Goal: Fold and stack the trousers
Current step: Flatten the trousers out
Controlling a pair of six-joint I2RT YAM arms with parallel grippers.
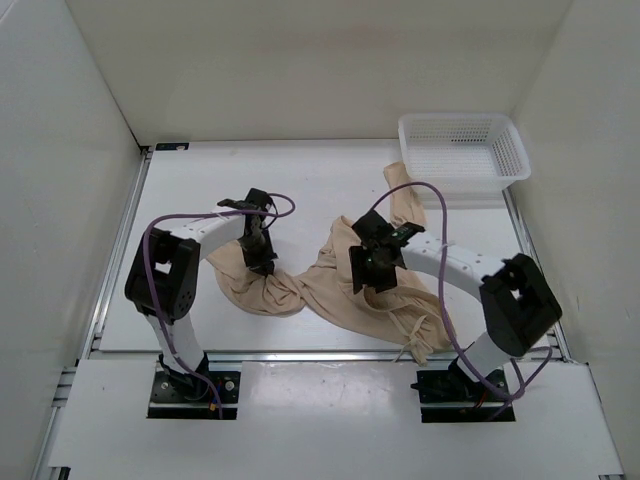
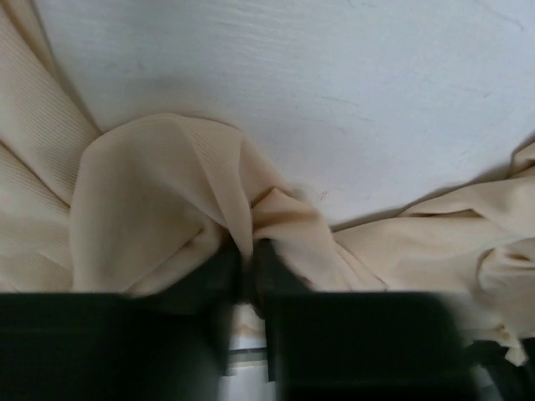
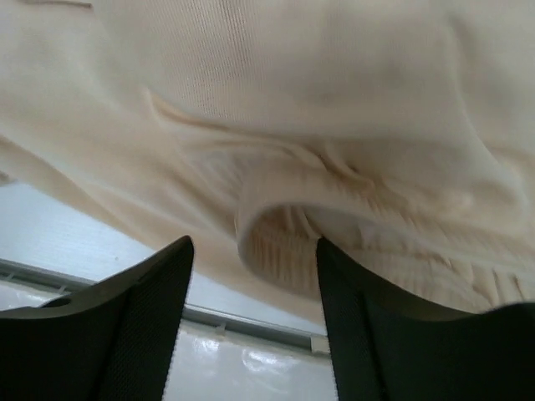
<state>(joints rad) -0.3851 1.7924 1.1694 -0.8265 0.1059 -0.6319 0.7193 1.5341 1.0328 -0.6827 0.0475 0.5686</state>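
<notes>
My left gripper (image 2: 248,269) is pinched tight on a raised fold of the plain beige thin cloth trousers (image 1: 330,290). Its tips are buried in fabric and its body is only a dark blur. My right gripper (image 3: 255,251) stands wide apart and holds nothing. A ribbed hem (image 3: 276,209) curls above the gap between its fingers (image 3: 142,326); I cannot judge whether they touch. The trousers lie crumpled, one leg end just beside the white plastic mesh basket (image 1: 465,176), the rest trailing away from its front-left corner.
</notes>
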